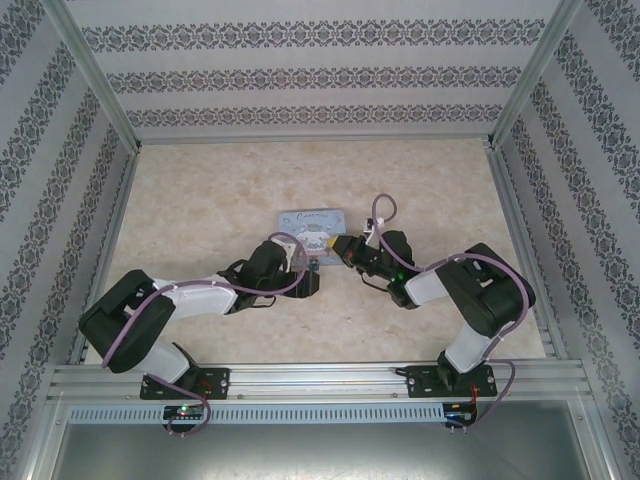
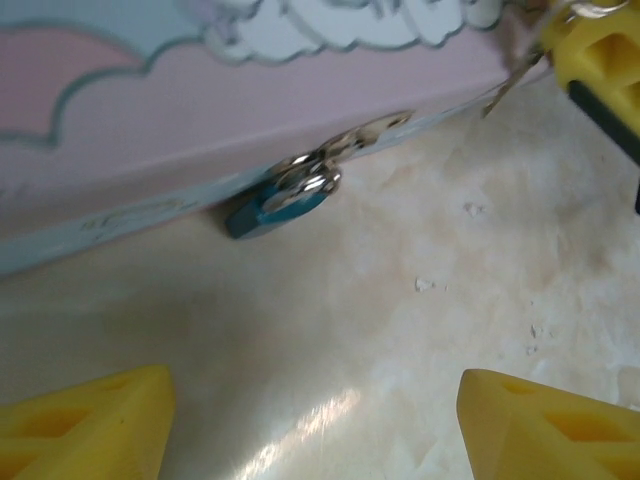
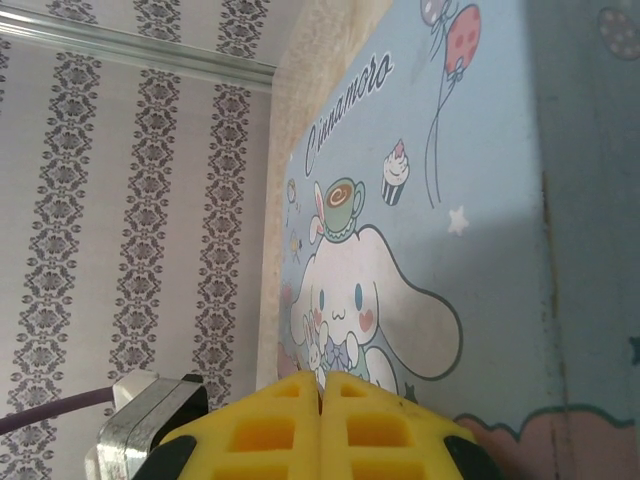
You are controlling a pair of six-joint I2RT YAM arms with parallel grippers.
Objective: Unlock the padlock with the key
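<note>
Pinching the key, our right gripper hovers near the padlock, which rests against the front edge of the tin; our left gripper is spread; we judge this the approach, and insertion next needs fine alignment

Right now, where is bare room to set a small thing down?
Free: the far strip between the tin and the back wall; the table beside both side walls; the near patch between the arm bases. Crowded: the tin's near edge, where the padlock, the left tool and the right tool holding the key meet.
</note>
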